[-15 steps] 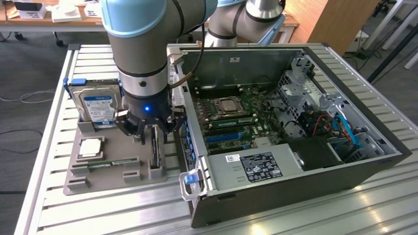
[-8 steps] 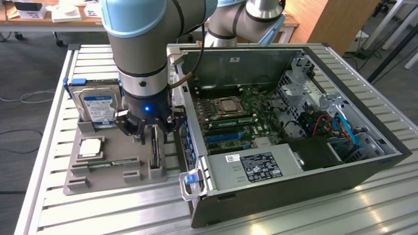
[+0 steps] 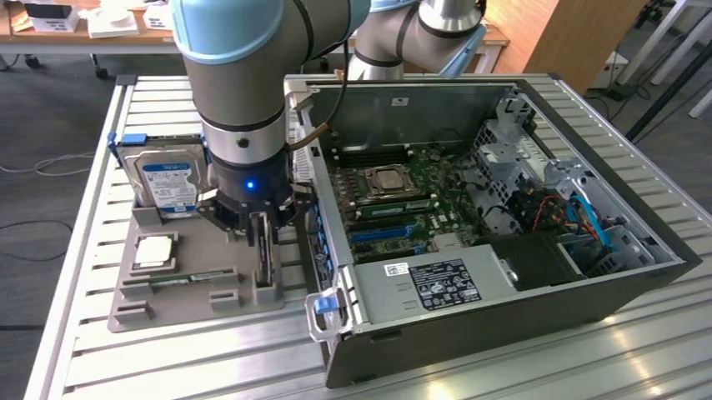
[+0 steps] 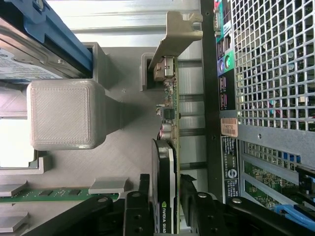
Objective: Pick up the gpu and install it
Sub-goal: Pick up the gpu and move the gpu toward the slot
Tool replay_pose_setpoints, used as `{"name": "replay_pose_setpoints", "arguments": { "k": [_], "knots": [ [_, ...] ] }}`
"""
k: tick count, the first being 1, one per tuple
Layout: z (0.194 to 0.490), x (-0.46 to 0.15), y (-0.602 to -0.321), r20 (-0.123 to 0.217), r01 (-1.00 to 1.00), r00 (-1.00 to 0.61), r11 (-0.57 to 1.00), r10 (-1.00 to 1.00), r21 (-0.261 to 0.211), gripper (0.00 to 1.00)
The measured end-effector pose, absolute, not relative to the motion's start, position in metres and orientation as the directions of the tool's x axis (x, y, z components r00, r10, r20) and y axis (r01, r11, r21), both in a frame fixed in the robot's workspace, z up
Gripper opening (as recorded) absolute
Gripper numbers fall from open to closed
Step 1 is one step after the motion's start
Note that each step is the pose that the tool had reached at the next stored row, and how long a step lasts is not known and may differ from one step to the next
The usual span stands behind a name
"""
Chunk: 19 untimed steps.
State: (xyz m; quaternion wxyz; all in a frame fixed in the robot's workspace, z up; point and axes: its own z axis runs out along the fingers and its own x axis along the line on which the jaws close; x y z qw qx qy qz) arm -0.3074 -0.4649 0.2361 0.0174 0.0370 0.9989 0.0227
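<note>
— Slatted table (image 3: 167, 367), gray tray (image 3: 178, 307) on the exterior view's left, open computer case (image 3: 501, 333) on its right. How's the arm (image 3: 239, 75)?
— Straight down over the tray.
— Fingers (image 4: 135, 211)?
— Closed narrow on the gpu (image 4: 165, 167), one against each face. The card stands on edge in its tray slot, lower edge hidden.

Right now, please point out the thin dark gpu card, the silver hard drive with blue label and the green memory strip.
dark gpu card (image 4: 165, 187): wrist view, black cooler.
silver hard drive (image 3: 167, 185): exterior view, blue label.
green memory strip (image 3: 183, 281): exterior view, its middle.
</note>
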Motion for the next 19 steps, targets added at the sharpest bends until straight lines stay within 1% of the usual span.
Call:
{"name": "replay_pose_setpoints", "arguments": {
  "k": [1, 2, 9, 10, 11, 19],
  "knots": [
    [0.236, -0.3074, -0.4649, -0.033, 0.073, -0.997, 0.996, 0.075, 0.047, 0.41],
    [0.236, -0.3075, -0.4649, -0.033, 0.073, -0.997, 0.996, 0.075, 0.047, 0.35],
    [0.236, -0.3075, -0.4649, -0.033, 0.073, -0.997, 0.996, 0.075, 0.047, 0.35],
    [0.236, -0.3076, -0.4649, -0.033, 0.073, -0.997, 0.996, 0.075, 0.047, 0.33],
    [0.2359, -0.3076, -0.4649, -0.033, 0.073, -0.997, 0.996, 0.075, 0.047, 0.27],
    [0.2357, -0.3079, -0.4649, -0.033, 0.073, -0.997, 0.996, 0.075, 0.047, 0.27]
  ]
}}
